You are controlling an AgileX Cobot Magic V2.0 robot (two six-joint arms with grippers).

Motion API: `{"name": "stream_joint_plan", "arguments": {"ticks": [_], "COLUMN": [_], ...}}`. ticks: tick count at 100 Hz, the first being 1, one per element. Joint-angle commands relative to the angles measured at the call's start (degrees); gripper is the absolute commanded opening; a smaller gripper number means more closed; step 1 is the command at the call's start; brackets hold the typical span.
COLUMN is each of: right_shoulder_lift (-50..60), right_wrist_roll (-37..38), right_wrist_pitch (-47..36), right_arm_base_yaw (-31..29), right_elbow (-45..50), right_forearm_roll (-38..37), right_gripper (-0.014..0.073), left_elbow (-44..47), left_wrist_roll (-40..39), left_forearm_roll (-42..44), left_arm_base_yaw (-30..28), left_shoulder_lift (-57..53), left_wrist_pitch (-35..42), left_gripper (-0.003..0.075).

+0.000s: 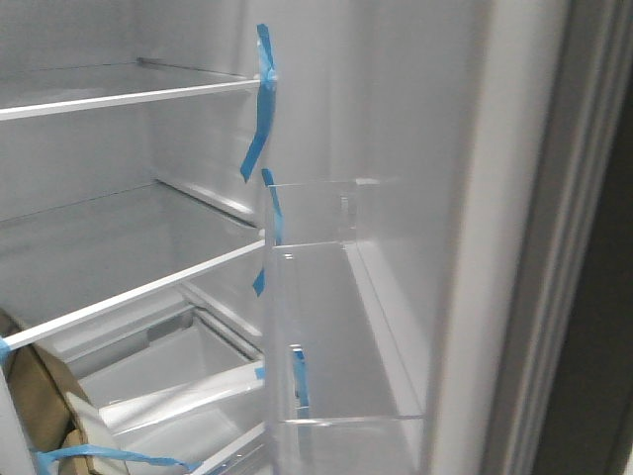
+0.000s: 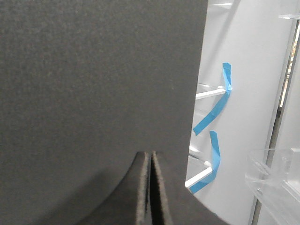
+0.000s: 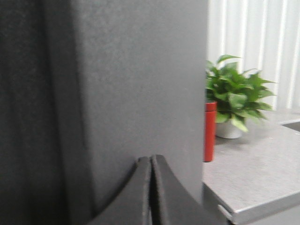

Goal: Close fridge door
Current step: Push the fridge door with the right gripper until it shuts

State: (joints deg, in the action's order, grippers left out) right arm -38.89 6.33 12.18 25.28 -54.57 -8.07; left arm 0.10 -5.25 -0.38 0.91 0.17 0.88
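the clear bin (image 1: 336, 336) on the door's white lining is sitting nearest the front camera, and everything else is being placed from it. the door (image 1: 445, 198) itself is standing open, its lining rising behind and to the right of the bin, with its edge running down the right of the view. blue tape (image 1: 259, 99) is hanging in strips just left of the bin, on the shelf ends and the fridge's interior, presumably holding loose parts in place. the shelves (image 1: 129, 94) are lying further left of the bin, inside the fridge, and a brown box (image 1: 45, 396) is showing low and far left of it.

in the left wrist view the left gripper (image 2: 151, 187) is showing its fingers pressed together with nothing between them, pointing at a dark grey panel (image 2: 98, 84) that is filling most of the view, with the bin beyond that panel's edge; which door this panel belongs to i cannot tell. the right gripper (image 3: 151, 187) is likewise closed and empty, facing a dark grey face (image 3: 136, 84), probably the door's outer side, since a counter (image 3: 253, 178), a red bottle (image 3: 209, 131) and a plant (image 3: 234, 93) are showing past its edge. closed fingers suit a flat push on a door with no handle. whether either gripper is touching its panel i cannot tell.
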Motion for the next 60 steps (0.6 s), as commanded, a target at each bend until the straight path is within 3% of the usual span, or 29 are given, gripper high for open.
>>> {"name": "stream_joint_plan", "arguments": {"ticks": [1,60], "right_shoulder_lift": [-0.32,-7.94], "right_wrist_roll": [-0.03,-0.03], "right_wrist_pitch": [-6.09,-12.18], "right_arm_base_yaw": [1.75,8.81], "right_elbow": [-1.93,-2.02], "right_forearm_roll": [0.04,1.19], "right_gripper": [-0.0076,-0.0076], "left_elbow": [1.60,1.60], "left_wrist_roll": [-0.20,-0.20], "left_forearm_roll": [-0.09,-0.09], "left_arm_base_yaw": [0.46,0.46], "left_shoulder_lift": [1.09,1.09], "left_wrist_pitch": [4.40,4.40], "left_gripper": [-0.0021,-0.0021]}}
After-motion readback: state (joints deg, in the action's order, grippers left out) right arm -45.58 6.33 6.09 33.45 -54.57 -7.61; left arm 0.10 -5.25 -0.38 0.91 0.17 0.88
